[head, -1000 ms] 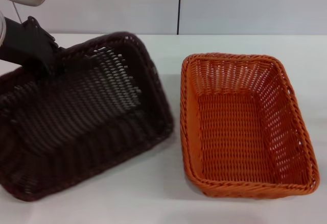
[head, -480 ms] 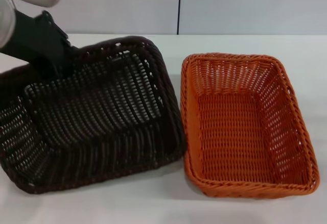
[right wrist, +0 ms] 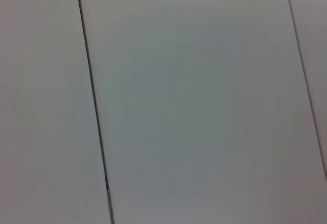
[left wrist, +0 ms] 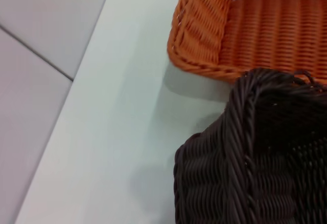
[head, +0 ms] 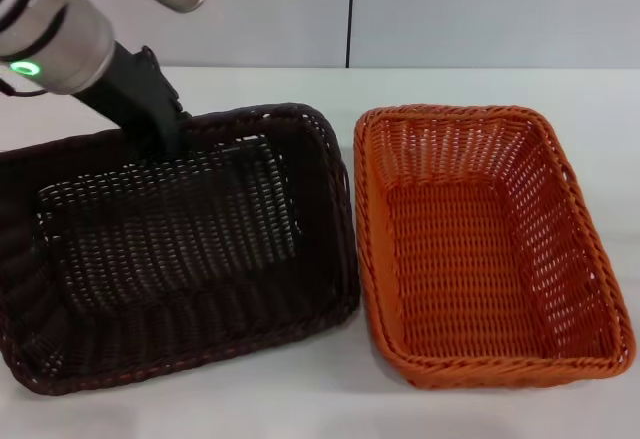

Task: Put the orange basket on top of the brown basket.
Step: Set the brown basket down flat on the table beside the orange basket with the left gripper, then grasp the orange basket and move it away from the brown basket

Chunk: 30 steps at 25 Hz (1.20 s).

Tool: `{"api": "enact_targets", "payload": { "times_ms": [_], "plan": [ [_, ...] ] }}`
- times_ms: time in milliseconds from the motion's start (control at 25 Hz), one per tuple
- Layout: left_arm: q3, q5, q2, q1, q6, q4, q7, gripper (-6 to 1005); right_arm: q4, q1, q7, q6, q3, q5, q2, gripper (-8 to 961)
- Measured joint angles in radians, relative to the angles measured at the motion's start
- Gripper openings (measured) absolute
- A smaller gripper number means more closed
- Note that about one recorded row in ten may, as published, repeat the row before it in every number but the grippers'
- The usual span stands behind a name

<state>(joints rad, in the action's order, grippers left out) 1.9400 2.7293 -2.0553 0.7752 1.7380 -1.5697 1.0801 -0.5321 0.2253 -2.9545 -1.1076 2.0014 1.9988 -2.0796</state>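
Orange basket (head: 480, 249) sits flat on white table (head: 300, 409), right side, empty. Brown basket (head: 170, 249) just beside it, left edge cut off. Left gripper (head: 160, 129) at brown basket's far rim; fingers closed on it, holding it. Right gripper unseen.

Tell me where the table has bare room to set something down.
Free: the white table strip in front of both baskets, and behind them toward the wall. Crowded: the dark brown woven basket and bright orange woven basket nearly touch.
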Motion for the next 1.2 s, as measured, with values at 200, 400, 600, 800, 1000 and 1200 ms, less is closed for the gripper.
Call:
{"api": "enact_targets", "payload": {
  "times_ms": [200,400,600,800,1000,1200],
  "plan": [
    [0.014,0.019,-0.002,0.068,-0.034,0.115,-0.024,193,0.005,0.001,0.0,0.001,-0.001,0.0,0.001,829],
    [-0.003,0.018,-0.004,0.073,-0.05,0.121,-0.026,191,0.008,0.004,0.0,0.002,-0.002,0.0,0.002,830],
    [-0.134,0.018,-0.008,0.082,-0.122,0.111,-0.032,340,0.01,0.008,0.0,0.002,-0.003,0.0,0.003,829],
    [-0.153,0.019,-0.008,0.082,-0.203,0.074,-0.052,477,0.013,0.007,0.0,0.002,-0.003,0.0,0.004,826],
    [-0.165,0.012,-0.012,0.009,-0.388,-0.064,-0.116,615,0.008,-0.003,0.0,-0.021,-0.008,0.0,0.003,823],
    [-0.243,0.026,-0.01,-0.323,-1.102,-0.226,-0.443,687,-0.124,-0.037,0.0,0.009,-0.03,0.021,0.019,820]
  ]
}}
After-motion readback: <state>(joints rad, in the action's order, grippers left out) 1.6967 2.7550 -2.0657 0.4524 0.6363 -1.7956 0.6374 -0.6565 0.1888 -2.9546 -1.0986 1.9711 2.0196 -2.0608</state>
